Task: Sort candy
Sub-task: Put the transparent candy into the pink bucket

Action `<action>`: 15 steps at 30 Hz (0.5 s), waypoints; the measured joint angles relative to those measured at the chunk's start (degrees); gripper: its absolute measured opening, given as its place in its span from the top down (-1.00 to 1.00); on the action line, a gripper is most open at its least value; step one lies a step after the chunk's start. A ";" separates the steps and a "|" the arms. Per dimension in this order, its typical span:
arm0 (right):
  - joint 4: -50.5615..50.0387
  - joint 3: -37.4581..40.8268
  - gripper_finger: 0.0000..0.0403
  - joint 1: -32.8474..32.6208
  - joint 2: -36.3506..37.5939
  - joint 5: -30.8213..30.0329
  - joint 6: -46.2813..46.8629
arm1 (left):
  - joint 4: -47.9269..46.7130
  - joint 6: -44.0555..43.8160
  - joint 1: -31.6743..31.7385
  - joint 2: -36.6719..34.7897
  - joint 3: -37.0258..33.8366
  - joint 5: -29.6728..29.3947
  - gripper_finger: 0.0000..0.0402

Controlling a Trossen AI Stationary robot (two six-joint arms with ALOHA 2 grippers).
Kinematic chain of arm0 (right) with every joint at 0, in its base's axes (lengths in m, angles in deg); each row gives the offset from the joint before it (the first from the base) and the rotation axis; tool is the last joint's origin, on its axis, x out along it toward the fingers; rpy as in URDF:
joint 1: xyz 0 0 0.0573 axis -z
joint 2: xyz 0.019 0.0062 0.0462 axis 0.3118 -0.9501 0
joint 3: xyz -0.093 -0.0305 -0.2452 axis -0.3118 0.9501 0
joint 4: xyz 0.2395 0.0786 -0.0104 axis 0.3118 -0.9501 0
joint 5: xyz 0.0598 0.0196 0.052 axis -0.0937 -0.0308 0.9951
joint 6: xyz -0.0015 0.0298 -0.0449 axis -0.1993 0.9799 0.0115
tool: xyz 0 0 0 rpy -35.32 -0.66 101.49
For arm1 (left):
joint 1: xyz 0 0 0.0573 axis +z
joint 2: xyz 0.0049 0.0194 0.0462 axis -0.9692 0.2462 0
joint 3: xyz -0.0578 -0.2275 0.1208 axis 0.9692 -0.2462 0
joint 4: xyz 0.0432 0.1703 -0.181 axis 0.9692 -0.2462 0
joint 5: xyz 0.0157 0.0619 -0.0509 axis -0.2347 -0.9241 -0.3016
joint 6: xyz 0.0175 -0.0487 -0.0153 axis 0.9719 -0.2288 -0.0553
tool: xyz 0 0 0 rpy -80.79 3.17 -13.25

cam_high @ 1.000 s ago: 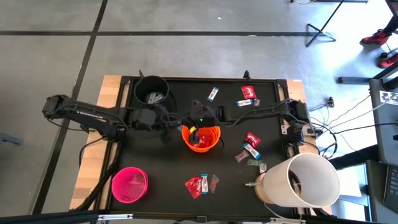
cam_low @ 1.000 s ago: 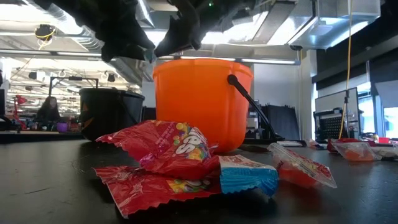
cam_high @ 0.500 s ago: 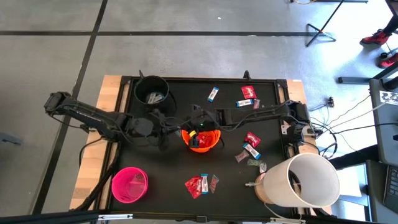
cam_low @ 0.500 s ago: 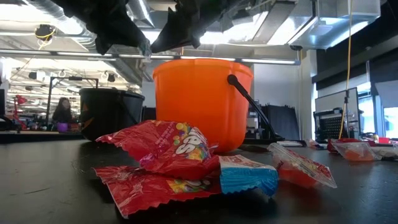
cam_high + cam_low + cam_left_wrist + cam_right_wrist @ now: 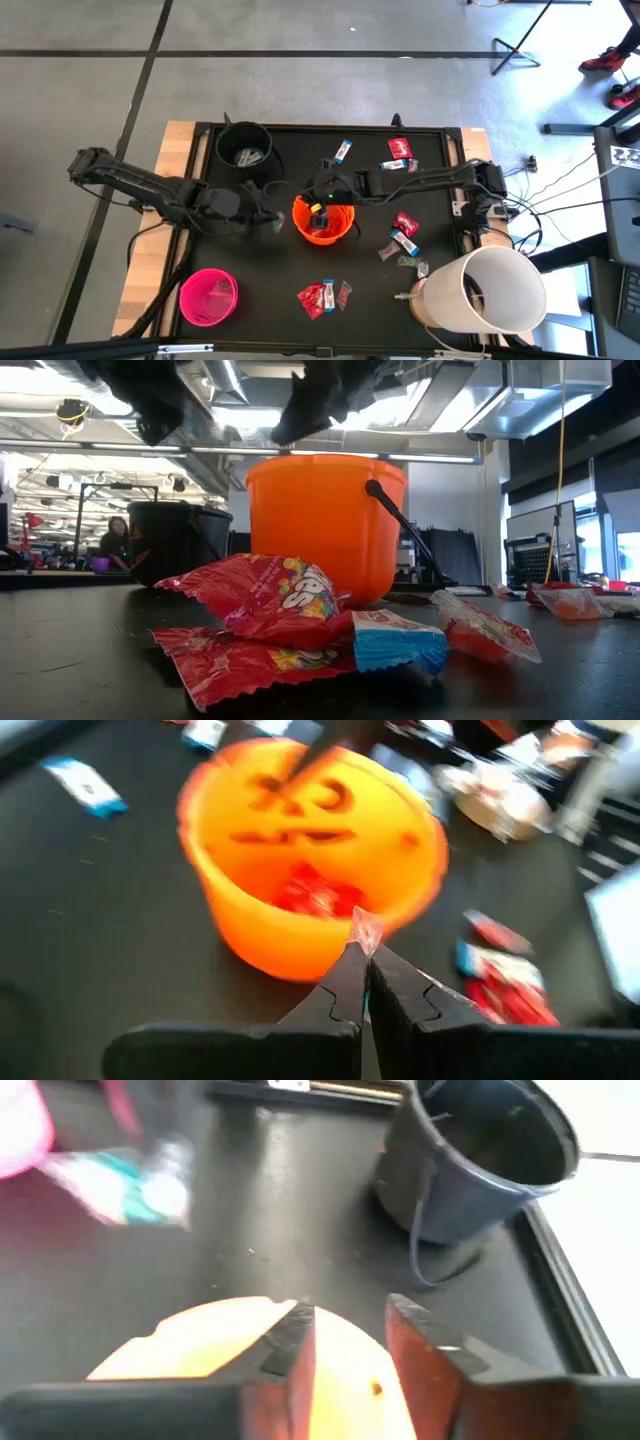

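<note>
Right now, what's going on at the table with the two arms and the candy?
Both arms meet at the orange bucket mid-table. The left pincer is shut, with a bit of clear wrapper at its tip beside the bucket. The right pincer hangs open over the bucket's rim, holding nothing. Red candy lies in the bucket; more candy is loose on the table. The black bucket and pink bucket stand apart.

Three buckets: black (image 5: 245, 148), orange (image 5: 322, 221), pink (image 5: 208, 296). One white tub (image 5: 487, 290). About a dozen candies (image 5: 321, 297) on the table (image 5: 280, 260).
</note>
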 joint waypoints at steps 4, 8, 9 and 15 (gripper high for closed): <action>-2.64 -0.01 0.16 0.00 1.29 -1.51 0.02 | -8.71 -0.15 -2.92 -2.13 4.11 9.66 1.00; -4.02 0.02 0.12 0.00 1.19 -1.51 0.00 | -17.75 -7.41 -8.52 -2.36 9.10 16.87 1.00; -3.98 0.02 0.12 0.00 1.19 -1.51 0.00 | -19.84 -10.28 -10.48 -2.32 10.29 17.59 1.00; -3.91 0.02 0.11 0.00 1.19 -1.47 0.20 | -29.35 -30.34 -23.07 -1.17 12.37 17.23 1.00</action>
